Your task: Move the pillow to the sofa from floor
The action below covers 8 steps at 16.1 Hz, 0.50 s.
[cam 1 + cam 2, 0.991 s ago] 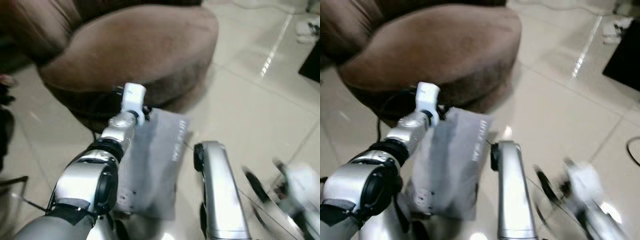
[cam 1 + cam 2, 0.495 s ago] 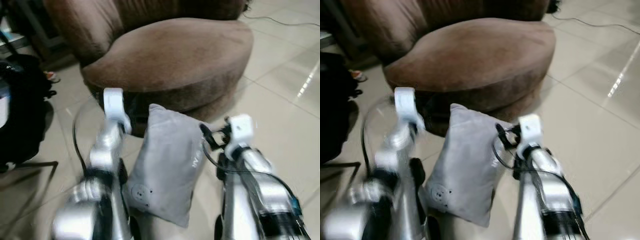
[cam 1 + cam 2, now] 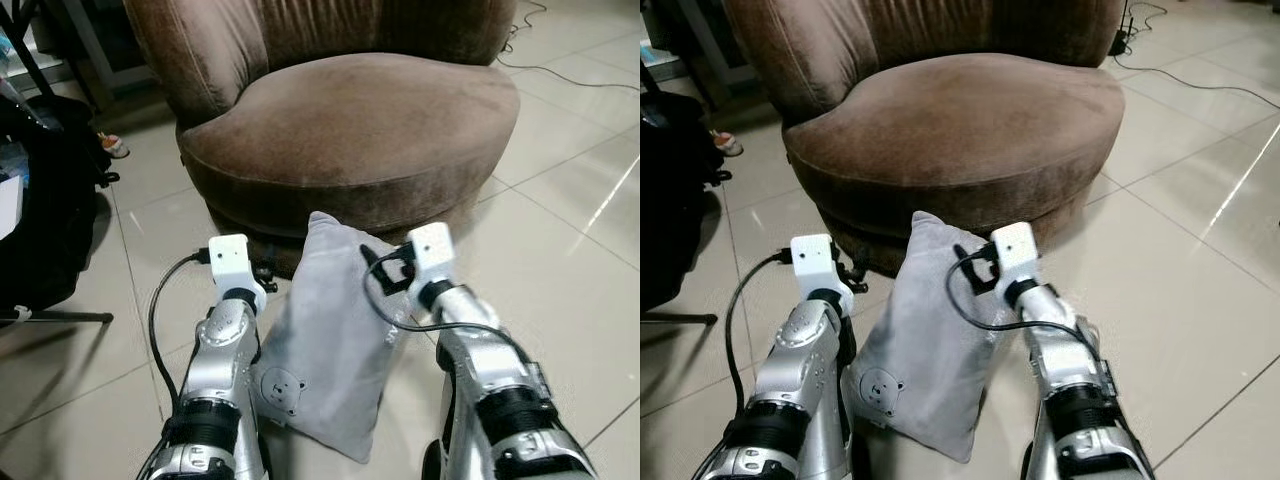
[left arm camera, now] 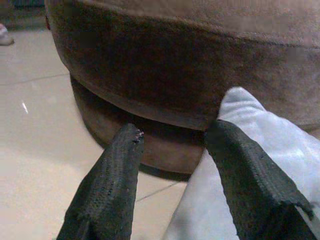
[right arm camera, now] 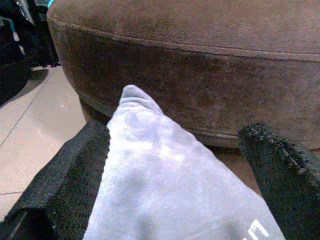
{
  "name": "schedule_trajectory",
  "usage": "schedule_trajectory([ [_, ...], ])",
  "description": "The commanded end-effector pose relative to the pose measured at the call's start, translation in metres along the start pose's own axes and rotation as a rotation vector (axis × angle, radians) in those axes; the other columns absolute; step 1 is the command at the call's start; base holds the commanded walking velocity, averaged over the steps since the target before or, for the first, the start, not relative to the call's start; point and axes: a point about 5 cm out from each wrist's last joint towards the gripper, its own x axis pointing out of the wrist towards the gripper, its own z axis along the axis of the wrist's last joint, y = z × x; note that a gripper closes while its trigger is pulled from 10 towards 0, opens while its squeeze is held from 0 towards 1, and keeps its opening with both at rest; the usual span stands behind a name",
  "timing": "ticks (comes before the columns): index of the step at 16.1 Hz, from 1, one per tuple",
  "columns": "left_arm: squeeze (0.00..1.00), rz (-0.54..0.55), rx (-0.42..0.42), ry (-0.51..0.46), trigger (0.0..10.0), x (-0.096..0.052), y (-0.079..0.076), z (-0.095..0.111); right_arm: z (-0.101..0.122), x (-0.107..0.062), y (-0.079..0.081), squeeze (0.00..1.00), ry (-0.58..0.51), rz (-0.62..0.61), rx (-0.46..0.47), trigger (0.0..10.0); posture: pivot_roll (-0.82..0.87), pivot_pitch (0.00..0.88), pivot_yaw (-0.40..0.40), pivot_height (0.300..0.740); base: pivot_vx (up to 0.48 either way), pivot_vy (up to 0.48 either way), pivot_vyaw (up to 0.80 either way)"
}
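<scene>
The grey pillow (image 3: 335, 340) stands between both arms, its long axis pointing toward the brown sofa (image 3: 360, 130) just ahead. The right gripper (image 5: 175, 170) straddles its top corner with fingers spread wide, not clamped; the left gripper (image 4: 172, 165) is open beside it, one finger against the fabric.

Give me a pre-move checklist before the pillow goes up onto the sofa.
1. Pillow between both arms: ok, it stands tilted between them.
2. Right gripper jaws around the pillow: ok, open, one finger on each side of the fabric; whether they press it, cannot tell.
3. Left gripper holding the pillow: not ok, jaws open, one finger against the pillow's edge, nothing between them.
4. Pillow off the floor: not ok, still resting on it.
5. Sofa seat free to take it: ok, brown cushion bare, straight ahead.
6. Cables on the floor: ok, they lie beyond the sofa.
</scene>
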Motion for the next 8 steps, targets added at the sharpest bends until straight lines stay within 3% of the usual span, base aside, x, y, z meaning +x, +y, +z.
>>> schedule_trajectory([
  [1,0.00,0.029,0.007,-0.020,10.0,0.004,0.006,0.010,0.007,0.005,0.003,0.00,-0.019,0.008,-0.016,10.0,-0.11,0.000,0.081,0.310,0.000,0.000,0.00],
  [3,0.00,0.037,0.043,-0.023,10.0,0.005,0.009,0.015,0.005,0.009,0.010,1.00,-0.026,0.029,0.013,10.0,-0.12,0.000,0.094,0.310,0.000,0.000,0.00],
  [6,0.00,-0.022,0.106,-0.018,10.0,0.003,-0.005,0.015,0.003,0.013,0.019,1.00,-0.032,0.035,0.010,10.0,-0.14,0.000,0.097,0.310,0.000,0.000,0.00],
  [8,0.00,-0.058,0.033,0.016,10.0,0.001,-0.020,0.011,0.002,0.012,0.019,1.00,-0.034,0.032,0.008,10.0,-0.14,0.000,0.095,0.310,0.000,0.000,0.00],
])
